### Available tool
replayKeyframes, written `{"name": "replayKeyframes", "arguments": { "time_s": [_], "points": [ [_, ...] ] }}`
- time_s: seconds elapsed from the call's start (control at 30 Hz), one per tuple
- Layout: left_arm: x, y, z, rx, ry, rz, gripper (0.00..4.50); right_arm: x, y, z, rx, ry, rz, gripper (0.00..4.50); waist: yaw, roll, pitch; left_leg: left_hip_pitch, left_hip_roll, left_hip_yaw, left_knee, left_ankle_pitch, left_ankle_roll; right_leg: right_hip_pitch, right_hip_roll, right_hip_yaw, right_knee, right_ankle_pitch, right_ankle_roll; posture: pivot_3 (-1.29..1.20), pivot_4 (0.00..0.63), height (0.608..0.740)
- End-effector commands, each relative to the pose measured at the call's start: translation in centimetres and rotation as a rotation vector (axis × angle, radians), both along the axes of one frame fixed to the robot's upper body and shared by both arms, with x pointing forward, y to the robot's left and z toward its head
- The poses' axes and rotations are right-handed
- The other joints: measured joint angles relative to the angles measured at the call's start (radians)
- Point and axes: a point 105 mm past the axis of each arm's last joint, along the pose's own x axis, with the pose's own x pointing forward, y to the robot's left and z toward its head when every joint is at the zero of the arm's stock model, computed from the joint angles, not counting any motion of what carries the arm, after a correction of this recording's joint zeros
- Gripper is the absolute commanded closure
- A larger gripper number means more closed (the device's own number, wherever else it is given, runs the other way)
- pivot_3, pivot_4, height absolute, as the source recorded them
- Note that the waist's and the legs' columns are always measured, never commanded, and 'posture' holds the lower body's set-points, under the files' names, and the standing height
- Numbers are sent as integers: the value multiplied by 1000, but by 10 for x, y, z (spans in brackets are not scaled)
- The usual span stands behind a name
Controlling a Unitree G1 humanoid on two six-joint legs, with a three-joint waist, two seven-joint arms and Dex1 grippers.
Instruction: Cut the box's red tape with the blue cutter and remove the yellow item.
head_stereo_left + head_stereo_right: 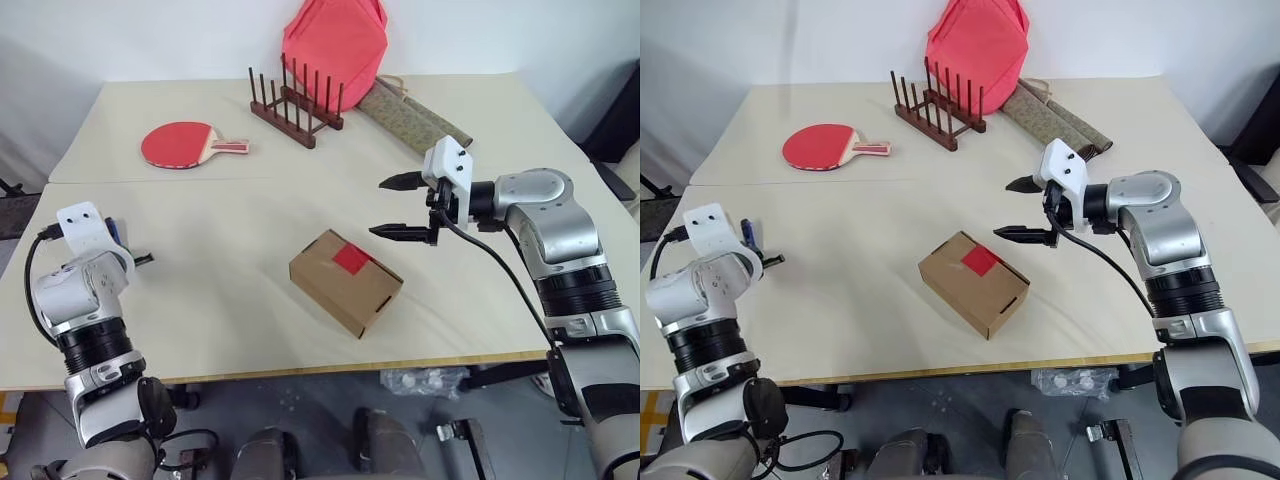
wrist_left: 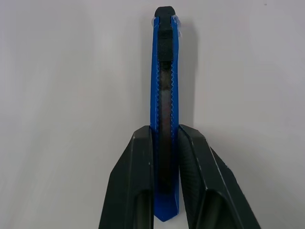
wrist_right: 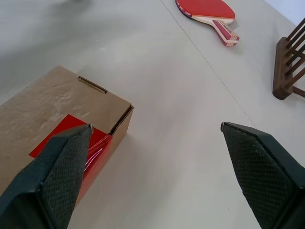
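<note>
The box point(image 1: 345, 282), a brown carton with its flaps shut, lies near the middle of the table with the red tape point(image 1: 352, 259) across its lid edge. In the left wrist view, the blue cutter point(image 2: 165, 95) runs lengthwise between my left gripper's point(image 2: 165, 131) fingers, which are shut on it just above the tabletop at the table's left side. My right gripper point(image 1: 378, 207) hovers open, just right of and above the box, with nothing between its fingers. The yellow item is hidden.
A red table-tennis paddle point(image 1: 185, 144) lies at the back left. A wooden peg rack point(image 1: 296, 105), a red-pink bag point(image 1: 335, 40) and a rolled mat point(image 1: 415, 118) stand at the back. The table's front edge point(image 1: 300, 372) runs close in front of the box.
</note>
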Motion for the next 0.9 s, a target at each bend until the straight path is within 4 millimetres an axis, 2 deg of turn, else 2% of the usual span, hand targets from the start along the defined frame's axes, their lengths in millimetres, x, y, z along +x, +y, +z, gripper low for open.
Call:
{"name": "replayKeyframes", "arguments": {
  "time_s": [0.03, 0.1, 0.2, 0.3, 0.43, 0.53, 0.67, 0.8, 0.9],
  "points": [
    [-8, -8, -15, -11, 90, -109, 4074, -3, 0, 20, 23, -72, 11, 0, 0, 0, 0, 0, 0, 0, 0, 0, 0, 0, 0, 0, 0, 0, 0, 0, 150, 740],
    [-7, -15, -11, -3, 91, -200, 4074, -4, 0, 21, 23, -74, 14, 0, 3, 0, 0, -1, 0, 1, 0, 0, 0, -2, 0, 1, 1, 0, 0, 0, 150, 740],
    [-8, -26, 9, 11, 10, -416, 4074, -7, 1, 23, 20, -78, 30, 0, 5, 0, 0, -1, 0, 1, 0, 0, 0, -3, 0, 1, 1, 0, 0, 0, 150, 740],
    [-21, -49, 25, 84, -34, -729, 4074, -13, 5, 23, -4, -79, 49, 0, 5, 0, 0, -4, 0, 2, 0, -1, -1, -8, -1, 2, 3, 0, -1, 0, 150, 740],
    [-44, -71, 23, 129, -38, -993, 4074, -16, 12, 26, -12, -75, 46, 0, 7, 0, 0, -8, 1, 3, 0, -2, -3, -13, 0, 2, 4, -1, -2, 0, 150, 740],
    [-78, -97, 13, 141, -16, -1298, 4074, -32, 32, 29, -11, -71, 99, 0, 1, 0, 1, -8, 2, 5, -1, -4, -4, -15, 0, 1, 4, -2, -4, 0, 150, 740],
    [-98, -119, 11, 210, -42, -1585, 4074, -57, 59, 24, -40, -45, 184, 0, 5, 0, 1, -8, 8, 8, 0, -5, -6, -16, 1, -6, 4, -6, -11, 0, 150, 740],
    [-95, -120, 4, 327, -10, -1684, 4074, -81, 83, 14, -83, -28, 280, 0, 9, 1, 1, -8, 11, 9, 1, -5, -7, -16, 2, -10, 6, -9, -16, 0, 150, 740],
    [-99, -129, -1, 359, 4, -1790, 4074, -105, 106, -4, -127, 1, 375, 0, 8, 0, 1, -8, 10, 11, 1, -5, -6, -16, 2, -12, 6, -9, -16, 0, 150, 740]
  ]
}}
